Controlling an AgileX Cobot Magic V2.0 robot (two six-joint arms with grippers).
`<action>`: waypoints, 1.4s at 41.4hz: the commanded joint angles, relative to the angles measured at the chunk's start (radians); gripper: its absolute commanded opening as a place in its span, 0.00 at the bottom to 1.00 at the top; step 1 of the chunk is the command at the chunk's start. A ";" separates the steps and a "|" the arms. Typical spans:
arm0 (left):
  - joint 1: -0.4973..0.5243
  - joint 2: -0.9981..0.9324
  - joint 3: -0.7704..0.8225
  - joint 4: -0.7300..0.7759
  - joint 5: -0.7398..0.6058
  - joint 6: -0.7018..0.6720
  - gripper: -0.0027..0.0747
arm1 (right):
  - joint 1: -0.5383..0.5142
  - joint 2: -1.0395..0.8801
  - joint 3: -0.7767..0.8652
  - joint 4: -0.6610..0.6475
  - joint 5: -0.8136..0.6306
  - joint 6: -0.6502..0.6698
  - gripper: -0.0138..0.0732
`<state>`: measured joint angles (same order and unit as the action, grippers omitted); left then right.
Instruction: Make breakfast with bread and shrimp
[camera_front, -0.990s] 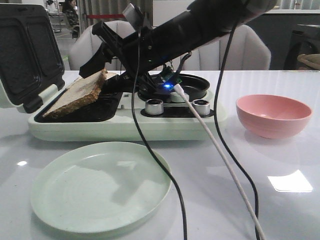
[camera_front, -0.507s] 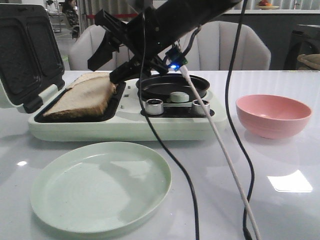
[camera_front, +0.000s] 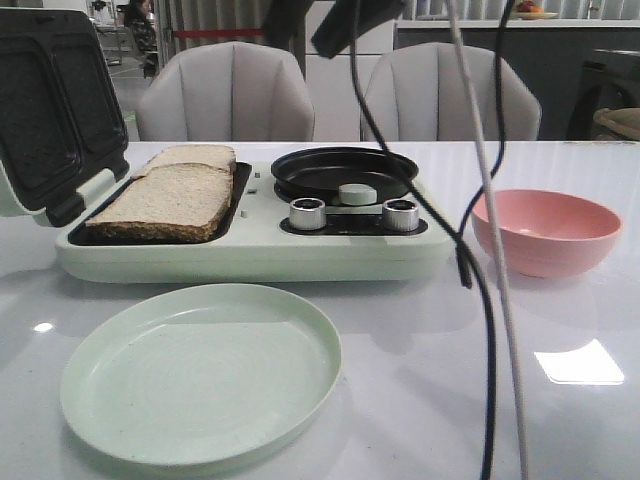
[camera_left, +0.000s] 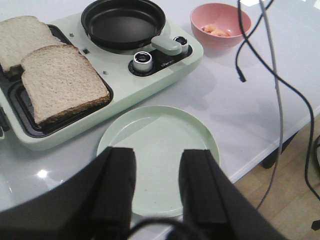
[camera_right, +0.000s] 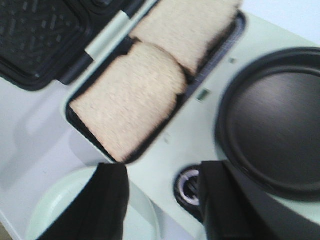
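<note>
Right claw (camera_right: 160, 210) risen off bread (camera_right: 131, 102) (open, empty)

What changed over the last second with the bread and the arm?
The near bread slice, tilted up a second ago, now lies flat in the sandwich maker. The arm has lifted away; the right gripper is open. Plate and pink bowl unmoved.

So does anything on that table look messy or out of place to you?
Only slightly: the two bread slices overlap in the sandwich maker's tray, the near one resting on the far one's edge. The shrimp sit in the pink bowl; nothing looks spilled.
</note>
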<state>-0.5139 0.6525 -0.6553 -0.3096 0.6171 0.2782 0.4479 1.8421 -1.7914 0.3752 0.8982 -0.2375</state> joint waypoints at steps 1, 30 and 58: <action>0.000 -0.003 -0.028 -0.011 -0.065 0.002 0.42 | 0.000 -0.130 0.026 -0.081 -0.028 0.039 0.67; 0.000 -0.003 -0.028 0.005 -0.067 0.002 0.42 | 0.000 -0.794 0.686 -0.416 -0.057 0.258 0.67; 0.000 0.069 -0.139 0.247 -0.019 -0.165 0.42 | 0.000 -1.126 0.919 -0.420 -0.074 0.352 0.67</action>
<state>-0.5139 0.6869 -0.7130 -0.1348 0.6434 0.1865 0.4479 0.7216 -0.8464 -0.0290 0.8948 0.1135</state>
